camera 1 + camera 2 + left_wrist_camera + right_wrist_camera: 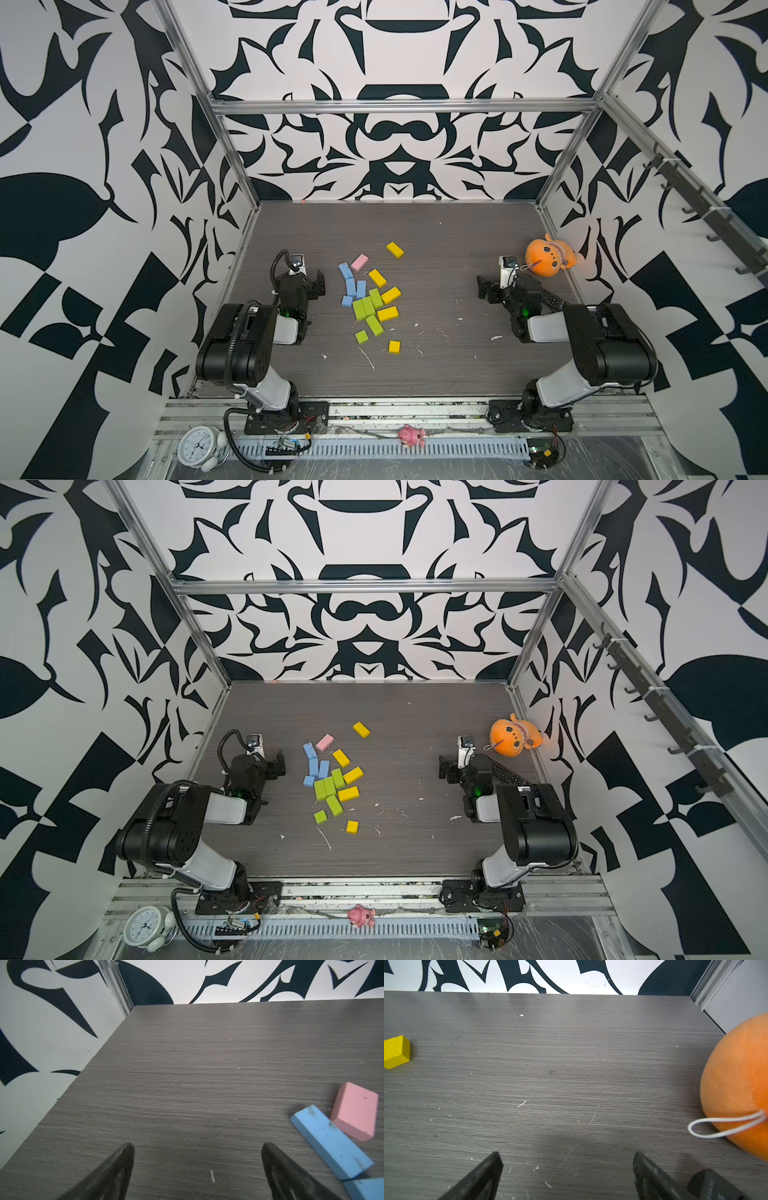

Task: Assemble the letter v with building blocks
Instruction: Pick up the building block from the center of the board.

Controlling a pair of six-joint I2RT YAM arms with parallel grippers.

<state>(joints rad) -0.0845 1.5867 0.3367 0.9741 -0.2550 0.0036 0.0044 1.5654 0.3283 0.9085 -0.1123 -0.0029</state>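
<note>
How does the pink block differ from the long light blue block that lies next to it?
Colour: the pink block is pink and the long light blue block is blue.
Shape: the blue one is longer and slimmer, the pink one shorter and wider.
Direction: they lie at an angle to each other, not parallel.
Shared: both are matte and rectangular, lie flat on the table, and neither is held.

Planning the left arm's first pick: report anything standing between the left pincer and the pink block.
A light blue block lies close beside the pink block, across the straight path from the open left pincer. Otherwise only bare table.
</note>
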